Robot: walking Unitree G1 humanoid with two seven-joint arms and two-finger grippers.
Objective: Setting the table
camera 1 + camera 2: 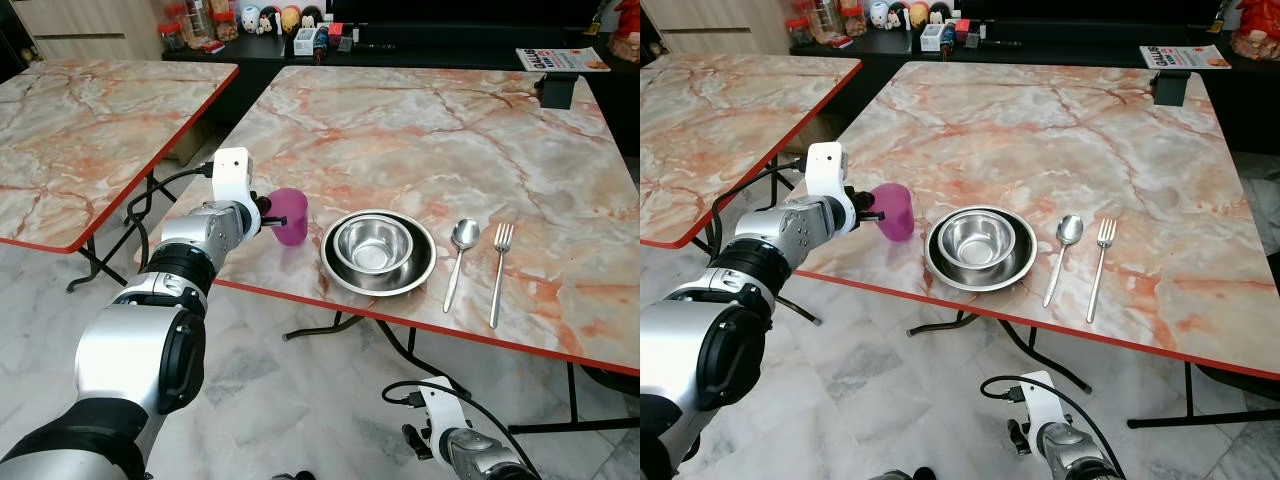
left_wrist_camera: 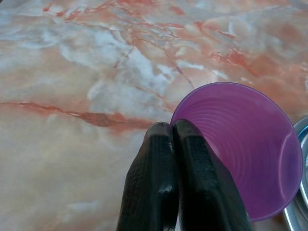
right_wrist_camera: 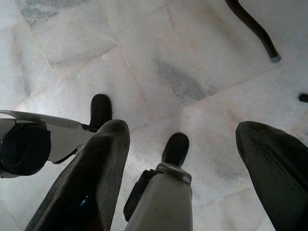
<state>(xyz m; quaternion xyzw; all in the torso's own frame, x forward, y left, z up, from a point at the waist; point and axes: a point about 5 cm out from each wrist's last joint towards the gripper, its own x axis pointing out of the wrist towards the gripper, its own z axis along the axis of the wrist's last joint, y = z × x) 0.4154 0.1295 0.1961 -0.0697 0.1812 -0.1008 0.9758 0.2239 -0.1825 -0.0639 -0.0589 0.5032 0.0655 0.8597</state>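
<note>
A purple plastic cup (image 1: 291, 217) leans at the near left part of the marble table (image 1: 450, 140). My left gripper (image 1: 268, 222) is shut on its rim; in the left wrist view the two black fingers (image 2: 159, 163) pinch the cup (image 2: 245, 154) wall between them. Right of the cup a steel bowl (image 1: 373, 245) sits in a steel plate (image 1: 330, 262). A spoon (image 1: 460, 255) and a fork (image 1: 498, 270) lie side by side to the right of the plate. My right gripper (image 3: 183, 129) hangs open low over the floor.
A second marble table (image 1: 90, 120) stands to the left across a narrow gap. A black box (image 1: 556, 90) and a magazine (image 1: 560, 58) are at the far right. A dark counter (image 1: 260, 20) with jars and figurines runs along the back.
</note>
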